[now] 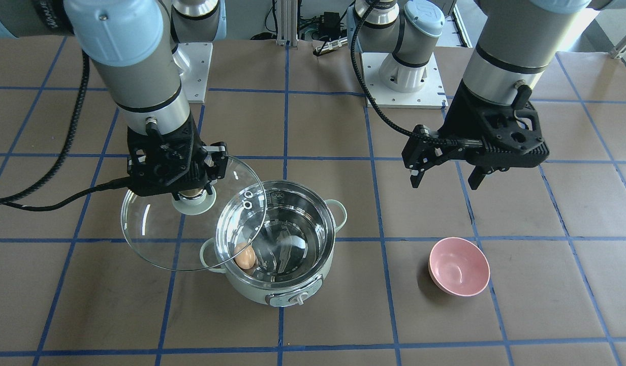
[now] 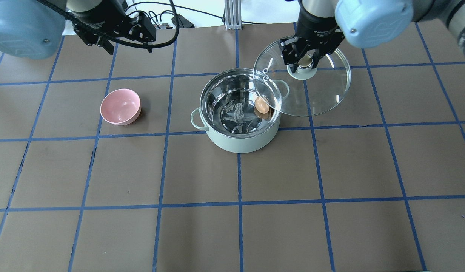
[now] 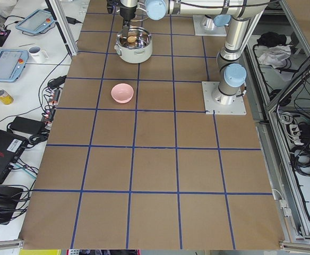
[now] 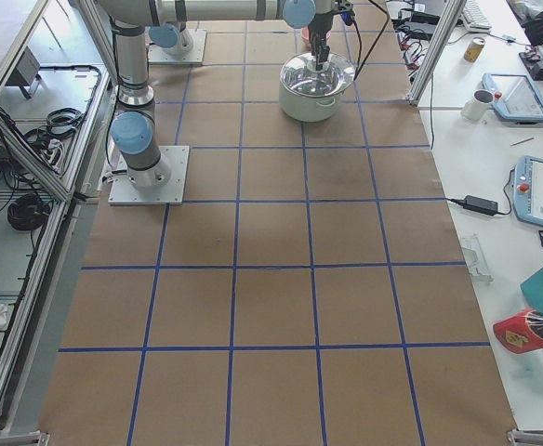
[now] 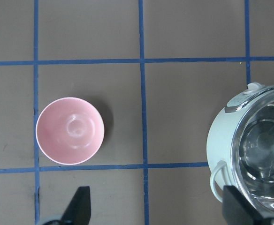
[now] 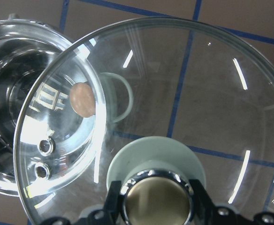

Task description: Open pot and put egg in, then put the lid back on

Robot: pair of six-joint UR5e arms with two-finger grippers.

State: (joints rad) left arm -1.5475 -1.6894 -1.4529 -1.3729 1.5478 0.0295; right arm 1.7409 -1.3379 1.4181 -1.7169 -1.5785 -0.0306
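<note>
The pale mint-green pot (image 1: 292, 297) (image 2: 240, 141) stands open near the table's middle. The brown egg (image 1: 245, 255) (image 2: 261, 105) lies inside it against the wall on the robot's right side, and shows through the glass in the right wrist view (image 6: 82, 99). My right gripper (image 1: 193, 193) (image 2: 303, 60) is shut on the beige knob of the clear glass lid (image 1: 155, 239) (image 2: 323, 94) (image 6: 198, 93). It holds the lid in the air, and the lid's edge overlaps the pot's rim on that side. My left gripper (image 1: 445, 183) (image 2: 129, 47) (image 5: 158, 211) is open and empty, high above the table.
A small pink bowl (image 1: 459, 266) (image 2: 120, 107) (image 5: 70, 130) sits empty on the robot's left of the pot, roughly below the left gripper. Brown paper with blue tape lines covers the table. The arm bases stand at the robot's edge.
</note>
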